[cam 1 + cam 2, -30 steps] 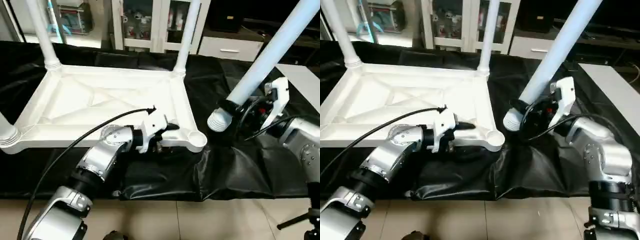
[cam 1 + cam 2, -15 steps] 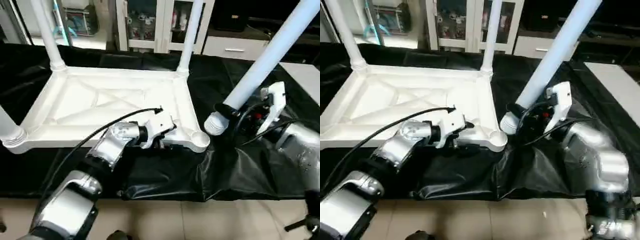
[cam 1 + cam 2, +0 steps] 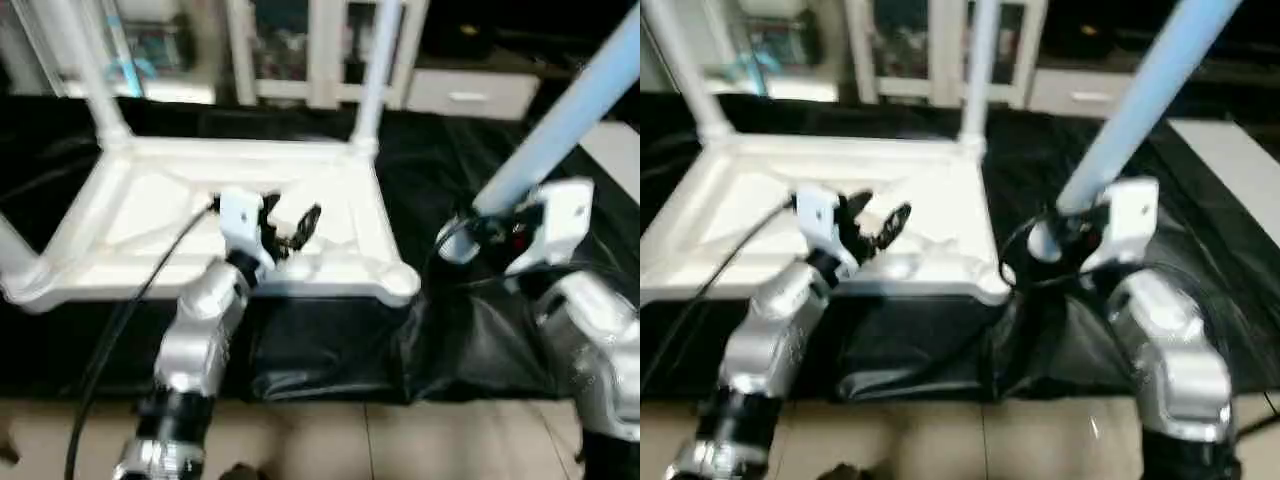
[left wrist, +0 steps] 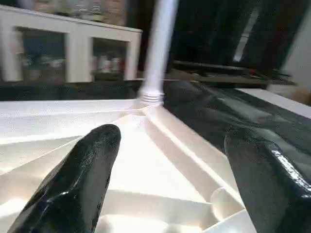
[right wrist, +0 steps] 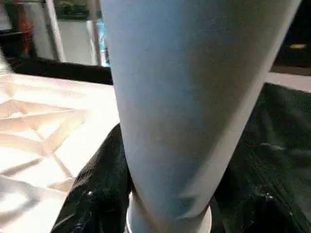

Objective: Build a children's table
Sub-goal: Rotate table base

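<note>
The white tabletop [image 3: 160,215] lies underside up on black cloth. Three white legs stand in its sockets: back left [image 3: 90,75], back right [image 3: 372,70] and near left [image 3: 15,262]. The near right socket [image 3: 402,280] is empty. My left gripper [image 3: 290,228] hovers open over the tabletop's near right part, holding nothing; its fingers [image 4: 82,179] frame the back right leg [image 4: 158,48]. My right gripper [image 3: 478,228] is shut on a fourth leg [image 3: 570,105] near its ribbed lower end [image 3: 1043,240], to the right of the empty socket. That leg [image 5: 194,97] slants up and right.
Black cloth [image 3: 330,340] covers the work table to its near edge, with tiled floor below. White cabinets [image 3: 280,50] stand behind. A white surface [image 3: 1230,160] lies at the far right. A black cable [image 3: 130,300] trails along my left forearm.
My left gripper has lifted off the tabletop's near rim and now points forward over the ribs. The right arm has shifted slightly with the leg. The camera also moved.
</note>
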